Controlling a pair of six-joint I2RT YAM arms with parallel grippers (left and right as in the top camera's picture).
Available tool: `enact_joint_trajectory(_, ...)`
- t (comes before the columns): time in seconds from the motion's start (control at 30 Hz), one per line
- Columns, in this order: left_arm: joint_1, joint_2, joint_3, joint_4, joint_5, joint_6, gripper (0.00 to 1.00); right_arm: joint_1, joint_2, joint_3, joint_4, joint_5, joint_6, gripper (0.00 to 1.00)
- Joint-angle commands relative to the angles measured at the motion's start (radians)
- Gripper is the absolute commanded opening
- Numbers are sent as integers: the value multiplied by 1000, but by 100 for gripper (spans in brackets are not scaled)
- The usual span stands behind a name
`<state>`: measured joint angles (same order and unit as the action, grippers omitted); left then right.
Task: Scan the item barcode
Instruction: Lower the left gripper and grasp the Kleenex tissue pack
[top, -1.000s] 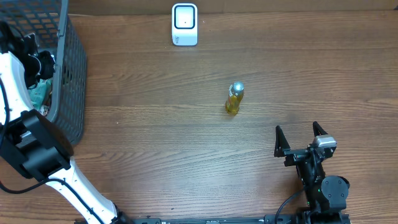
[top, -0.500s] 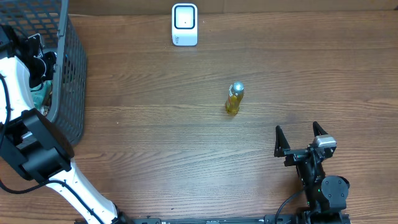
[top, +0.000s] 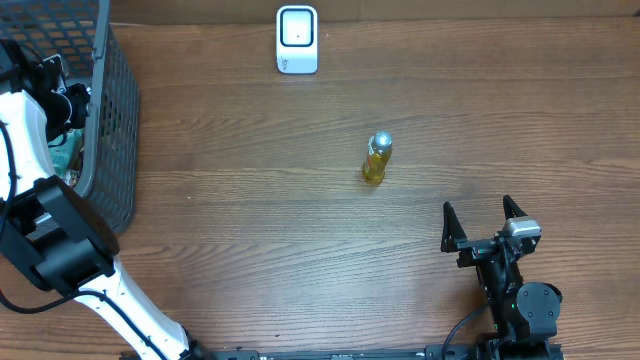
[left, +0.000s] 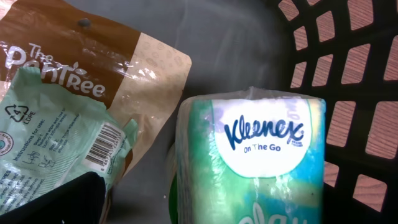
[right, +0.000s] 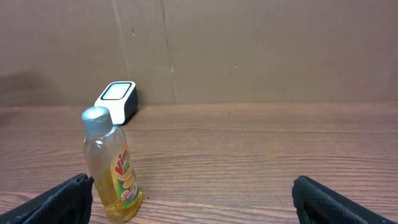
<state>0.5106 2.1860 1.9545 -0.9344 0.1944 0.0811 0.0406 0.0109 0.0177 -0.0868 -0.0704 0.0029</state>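
My left gripper (top: 62, 98) reaches down into the dark mesh basket (top: 112, 120) at the table's left edge. In the left wrist view it stands open, one black finger (left: 62, 202) showing at the bottom left. A green-and-blue Kleenex tissue pack (left: 261, 149) lies close below, in the span of the jaws. Beside the pack lie a brown Pantree pouch (left: 93, 62) and a pale green packet with a printed barcode (left: 107, 144). The white barcode scanner (top: 297, 40) stands at the far edge. My right gripper (top: 485, 225) rests open near the front edge, holding nothing.
A small yellow dish-soap bottle (top: 377, 160) with a silver cap stands upright mid-table; in the right wrist view the bottle (right: 112, 168) is ahead and left of the right gripper (right: 199, 208), with the scanner (right: 116, 99) behind it. A cardboard wall (right: 249, 50) backs the table.
The left wrist has shifted slightly inside the basket. The right arm, the bottle and the scanner have not moved.
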Motion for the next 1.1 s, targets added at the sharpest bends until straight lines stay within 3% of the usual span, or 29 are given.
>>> enact_joint_trajectory(0.0, 3, -6, -5, -9, -31, -22, 100, -2, -8, -10, 5, 10, -4, 100)
enact_joint_trajectory(0.33, 61, -6, 38, -3, 249, -44, 100, -2, -8, -10, 5, 10, -4, 100)
enact_joint_trajectory(1.07, 28, -1, 34, -6, 224, -6, 100, -2, -8, -10, 5, 10, -4, 100)
